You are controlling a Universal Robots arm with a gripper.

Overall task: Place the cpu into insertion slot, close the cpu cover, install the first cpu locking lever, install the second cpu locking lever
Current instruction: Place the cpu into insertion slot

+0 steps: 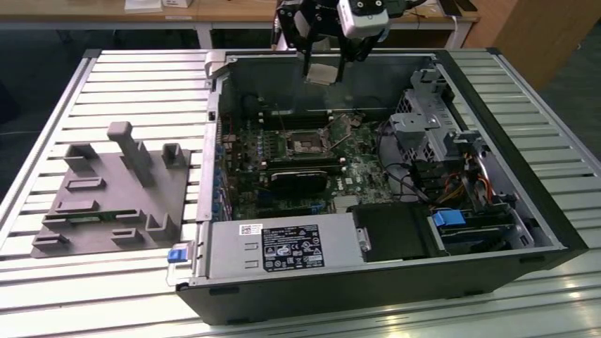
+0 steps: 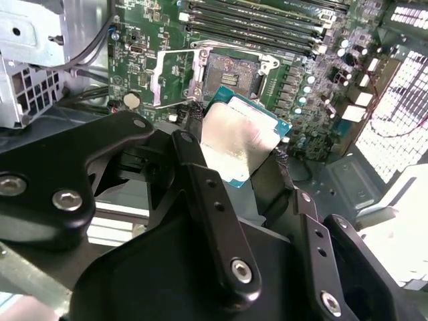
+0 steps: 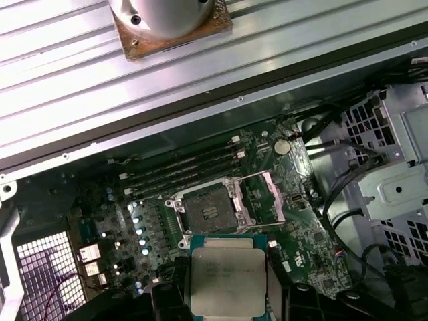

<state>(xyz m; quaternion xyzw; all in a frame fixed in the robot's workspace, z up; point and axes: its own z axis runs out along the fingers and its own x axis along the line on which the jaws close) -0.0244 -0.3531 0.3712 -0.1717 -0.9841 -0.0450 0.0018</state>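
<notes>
My gripper hangs above the motherboard in the open computer case, shut on the cpu. The cpu is a silver-topped square chip with a teal edge, clamped between two black fingers. In the first wrist view the cpu sits well above the motherboard and short of the insertion slot. The insertion slot lies bare with a dark centre. The cpu cover is swung open beside the slot, and it is also seen as the cpu cover in the second wrist view.
The case lies on its side on a slatted metal table. A grey fixture plate rests at the exterior view's left. Inside are a power supply, a metal drive cage, cables and long memory slots.
</notes>
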